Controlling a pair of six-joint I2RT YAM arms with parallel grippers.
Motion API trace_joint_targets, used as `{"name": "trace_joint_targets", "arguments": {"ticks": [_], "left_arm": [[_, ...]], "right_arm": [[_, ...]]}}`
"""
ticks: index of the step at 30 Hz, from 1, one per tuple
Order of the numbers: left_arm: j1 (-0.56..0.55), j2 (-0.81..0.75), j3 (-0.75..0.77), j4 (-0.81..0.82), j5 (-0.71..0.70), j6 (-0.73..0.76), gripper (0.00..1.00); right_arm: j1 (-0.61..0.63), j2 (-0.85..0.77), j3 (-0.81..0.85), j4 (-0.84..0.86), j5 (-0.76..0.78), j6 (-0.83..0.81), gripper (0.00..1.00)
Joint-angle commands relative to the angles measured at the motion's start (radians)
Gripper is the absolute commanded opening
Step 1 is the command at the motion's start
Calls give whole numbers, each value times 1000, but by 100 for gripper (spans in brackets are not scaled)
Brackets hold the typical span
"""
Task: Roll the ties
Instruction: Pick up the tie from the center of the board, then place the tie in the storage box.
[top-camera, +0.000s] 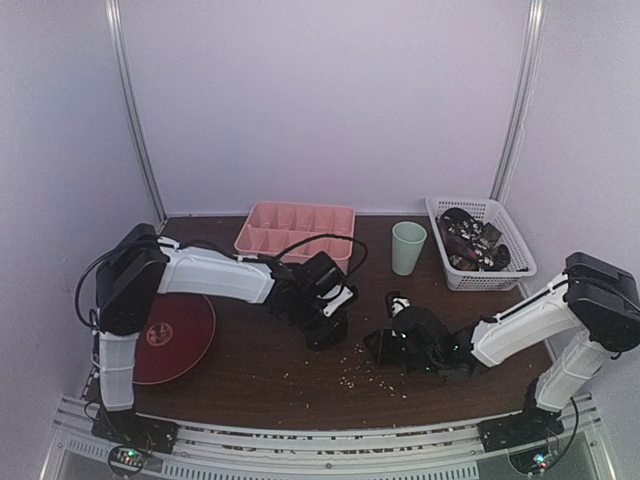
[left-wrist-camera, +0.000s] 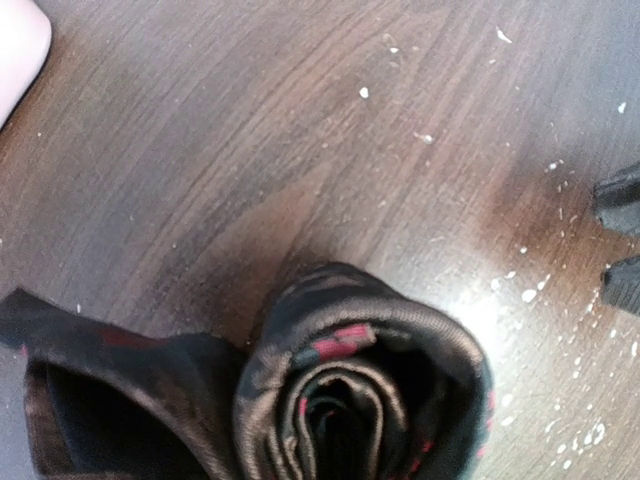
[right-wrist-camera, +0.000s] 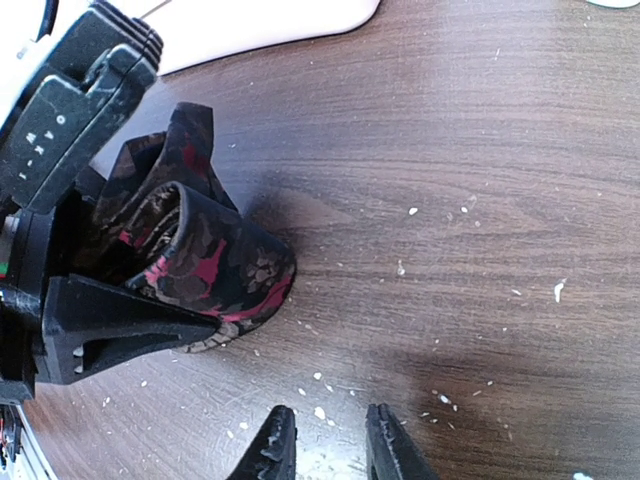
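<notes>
Top external: a dark wood-grain desk (top-camera: 250, 370) is speckled with pale crumbs (top-camera: 350, 372). Along the back stand a pink plastic tray (top-camera: 262, 236) with square compartments, a tapered mint cup (top-camera: 408, 247) and a white lattice basket (top-camera: 500, 275) holding dark bundles (top-camera: 470, 243). A flat, round maroon plate (top-camera: 185, 340) lies at the left. Both white arms reach to mid-desk, where the left end effector (top-camera: 327, 330) and right end effector (top-camera: 385, 345) sit near each other without touching.

Left wrist: the tie (left-wrist-camera: 360, 400) fills the bottom of the view as a tight coil, its spiral end facing the camera. The cloth is a satiny dark brown weave with small red marks. A loose flat tail (left-wrist-camera: 100, 370) trails off to the left. Two black tips of the right end effector poke in at the right edge with a gap between them.

Right wrist: the coil rests on the desk at the left, soft and round-edged, blotched red and tan on dark. The left end effector's blocky black fingers (right-wrist-camera: 120, 320) bracket it above and below and are clamped on the tie. At the bottom, the right end effector's thin fingertips (right-wrist-camera: 278, 445) stand slightly apart with only bare desk between them, near the coil but clear of it.
</notes>
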Motion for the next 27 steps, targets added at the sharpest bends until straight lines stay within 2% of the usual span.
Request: {"name": "trace_joint_targets", "arguments": {"ticks": [1, 4, 7, 10, 17, 21, 27], "left_arm": [[-7, -56, -29, 30, -18, -18, 30], [-7, -81, -37, 33, -46, -30, 25], [-7, -116, -33, 21, -59, -40, 24], [-2, -167, -7, -18, -134, -50, 24], [149, -223, 115, -70, -175, -37, 21], [266, -145, 272, -86, -182, -40, 20], [354, 44, 540, -134, -177, -66, 18]], "right_arm": [[-4, -39, -26, -5, 32, 8, 26], [-3, -65, -39, -12, 39, 8, 27], [-4, -89, -50, -24, 42, 11, 27], [-4, -127, -67, -42, 36, 22, 27], [-4, -236, -98, -88, 33, 28, 28], [-2, -265, -97, -107, 27, 23, 28], [-2, -295, -96, -139, 33, 20, 28]]}}
